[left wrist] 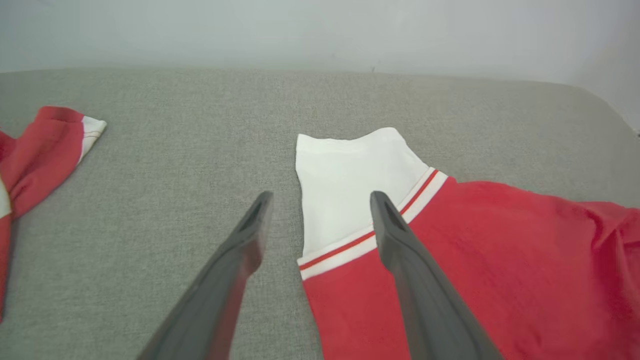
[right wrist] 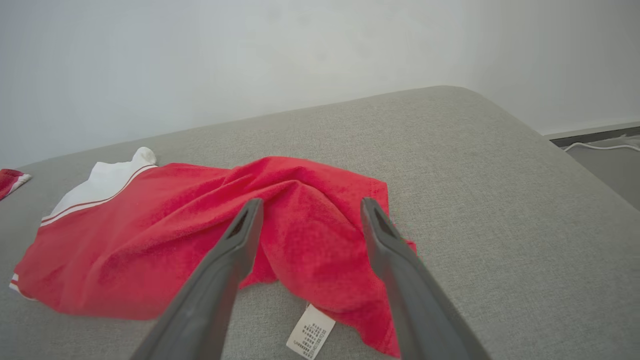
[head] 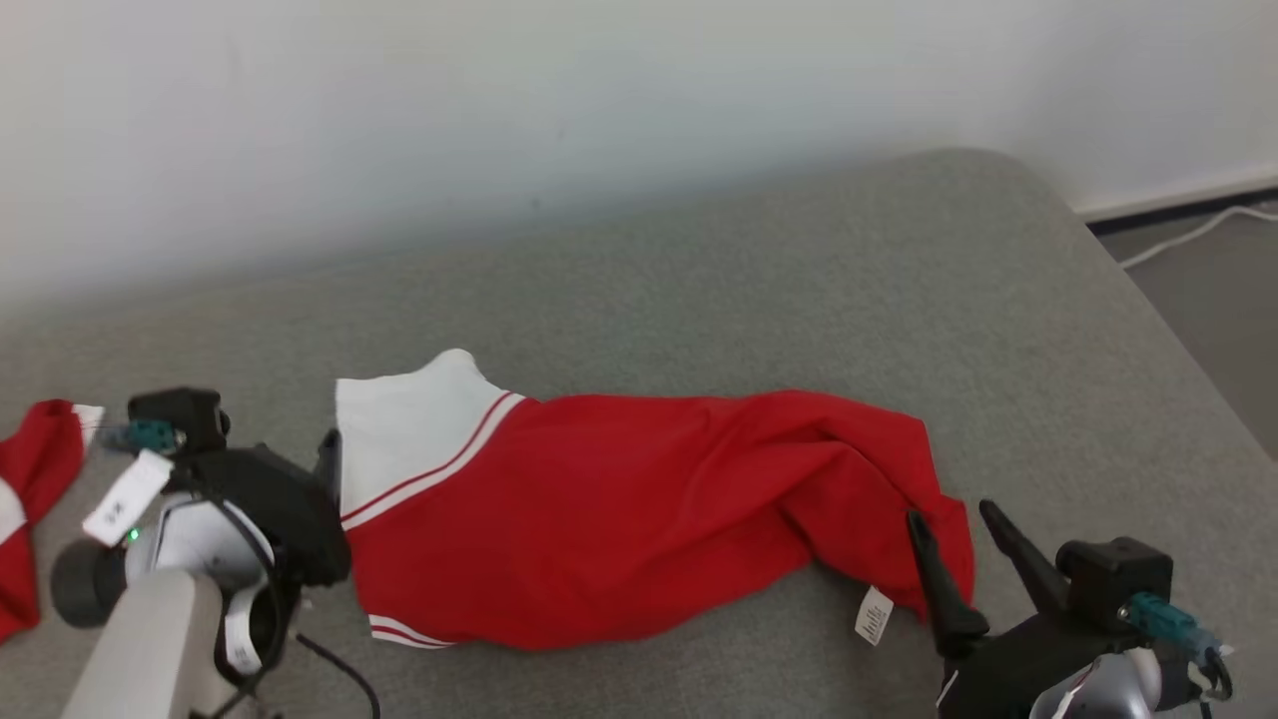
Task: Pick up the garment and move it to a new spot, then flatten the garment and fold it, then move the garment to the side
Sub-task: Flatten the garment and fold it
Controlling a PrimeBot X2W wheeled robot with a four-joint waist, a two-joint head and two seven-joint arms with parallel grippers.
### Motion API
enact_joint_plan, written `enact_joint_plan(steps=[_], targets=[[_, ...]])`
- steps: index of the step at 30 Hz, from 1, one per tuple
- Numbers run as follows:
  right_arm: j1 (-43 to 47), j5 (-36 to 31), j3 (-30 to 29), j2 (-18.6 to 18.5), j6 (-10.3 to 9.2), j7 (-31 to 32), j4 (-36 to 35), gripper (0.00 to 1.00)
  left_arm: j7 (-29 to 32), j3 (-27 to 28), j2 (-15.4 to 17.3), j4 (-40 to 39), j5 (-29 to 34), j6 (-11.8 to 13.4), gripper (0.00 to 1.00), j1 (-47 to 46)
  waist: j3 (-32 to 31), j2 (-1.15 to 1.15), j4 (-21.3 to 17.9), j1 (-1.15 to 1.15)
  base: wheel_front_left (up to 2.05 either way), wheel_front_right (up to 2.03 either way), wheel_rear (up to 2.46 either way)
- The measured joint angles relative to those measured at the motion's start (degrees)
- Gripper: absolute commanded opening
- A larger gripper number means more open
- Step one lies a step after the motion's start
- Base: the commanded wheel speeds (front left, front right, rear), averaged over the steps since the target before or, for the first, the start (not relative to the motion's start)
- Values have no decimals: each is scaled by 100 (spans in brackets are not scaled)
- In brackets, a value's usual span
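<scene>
The garment [head: 639, 509] is a red shirt with a white, red-striped sleeve [left wrist: 345, 180], lying bunched and stretched left to right on the grey cushion [head: 699, 300]. My left gripper [left wrist: 321, 196] is open and hovers at the sleeve end, one finger over the bare cushion and the other over the sleeve's striped cuff. My right gripper [head: 949, 511] is open at the crumpled right end [right wrist: 320, 220], just above the cloth, with nothing held. A white care label [right wrist: 311, 332] pokes out beneath it.
A second red-and-white cloth [head: 35, 479] lies at the far left of the cushion. The cushion's rounded edge drops off at the right to a floor with a white cable [head: 1188, 235]. A pale wall stands behind.
</scene>
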Motion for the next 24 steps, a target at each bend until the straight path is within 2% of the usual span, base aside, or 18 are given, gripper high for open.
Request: enact_joint_plan(steps=[10, 15, 24], targets=[[-372, -5, -45, -41, 51, 5, -69, 100, 717, 318, 71, 926, 568, 0, 100, -986, 668, 0, -482, 0, 0, 0, 0], [-425, -5, -46, -32, 67, 3, -73, 100, 794, 459, 30, 1256, 721, 0, 100, -1421, 951, 0, -669, 0, 0, 0, 0], [-617, -5, -21, -27, 92, -1, -5, 100, 859, 929, 67, 1833, 1626, -1, 100, -1591, 1252, 0, -863, 0, 0, 0, 0]])
